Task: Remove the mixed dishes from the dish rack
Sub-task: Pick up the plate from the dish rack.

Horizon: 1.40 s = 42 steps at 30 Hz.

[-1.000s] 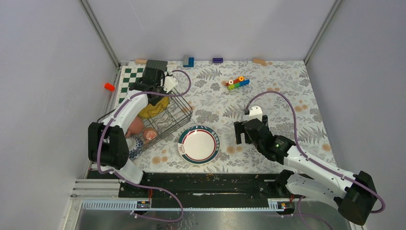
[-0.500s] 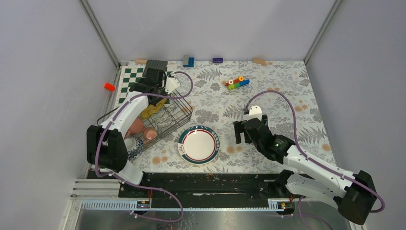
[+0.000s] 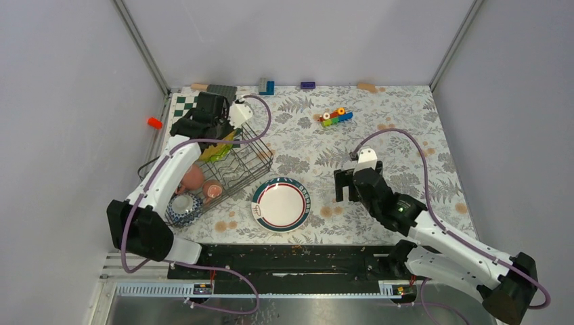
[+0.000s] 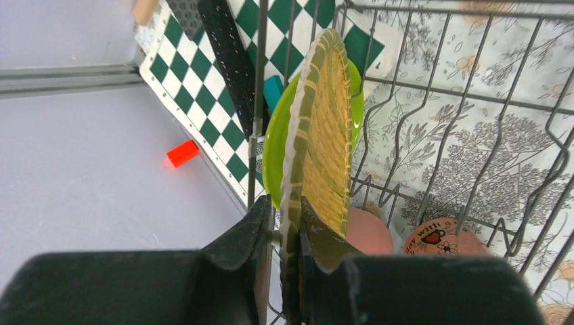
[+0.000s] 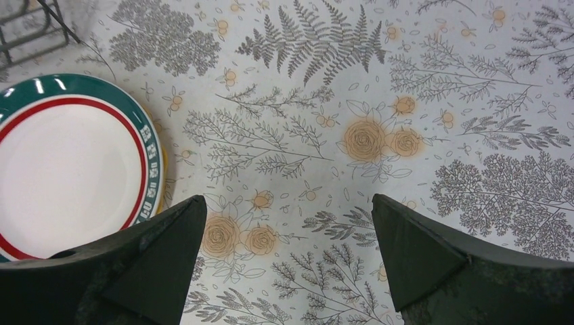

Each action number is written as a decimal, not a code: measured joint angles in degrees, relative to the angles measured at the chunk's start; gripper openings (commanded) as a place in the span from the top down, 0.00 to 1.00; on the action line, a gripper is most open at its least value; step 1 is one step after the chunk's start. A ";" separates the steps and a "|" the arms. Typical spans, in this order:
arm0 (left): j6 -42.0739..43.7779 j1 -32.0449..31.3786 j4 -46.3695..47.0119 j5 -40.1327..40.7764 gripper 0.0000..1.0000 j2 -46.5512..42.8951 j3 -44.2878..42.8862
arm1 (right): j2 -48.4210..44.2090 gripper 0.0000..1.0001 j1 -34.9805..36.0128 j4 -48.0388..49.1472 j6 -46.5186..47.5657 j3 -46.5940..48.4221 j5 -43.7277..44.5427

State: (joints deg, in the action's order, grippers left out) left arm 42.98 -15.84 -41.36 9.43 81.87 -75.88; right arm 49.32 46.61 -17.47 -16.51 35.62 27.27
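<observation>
The yellow plate (image 4: pixel 328 135) is being lifted on its edge out of the dish rack (image 4: pixel 433 87), at the far left of the surface (image 5: pixel 406 81). My left tool (image 4: pixel 284 220) is squeezed narrow on the plate's rim, with one finger on each side. The lime-green plate (image 4: pixel 273 145) stands right beside it. Two pink cups (image 3: pixel 193 177) lie in the near part of the rack. The white plate (image 5: pixel 61 162) lies flat on the surface near the middle, out of the rack. My right tool (image 5: pixel 288 217) hangs wide above the surface, just right of that plate, holding nothing.
</observation>
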 measured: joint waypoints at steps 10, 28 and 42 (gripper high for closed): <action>-10.38 -3.50 -0.85 -8.00 1.00 -6.32 -7.69 | -7.91 0.00 0.00 0.31 -1.27 -2.32 -1.01; -65.59 -3.48 46.40 -26.97 1.00 -21.27 8.70 | -32.26 0.00 0.02 14.36 -8.94 -17.68 -5.16; -88.96 -10.16 67.91 -43.93 1.00 -8.39 27.71 | -32.52 0.00 0.07 24.09 -15.85 -20.44 -10.54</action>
State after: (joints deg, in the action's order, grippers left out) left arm -45.98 -26.00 26.55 -34.50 73.47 -48.16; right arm 16.80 46.68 6.61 -32.36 15.18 16.73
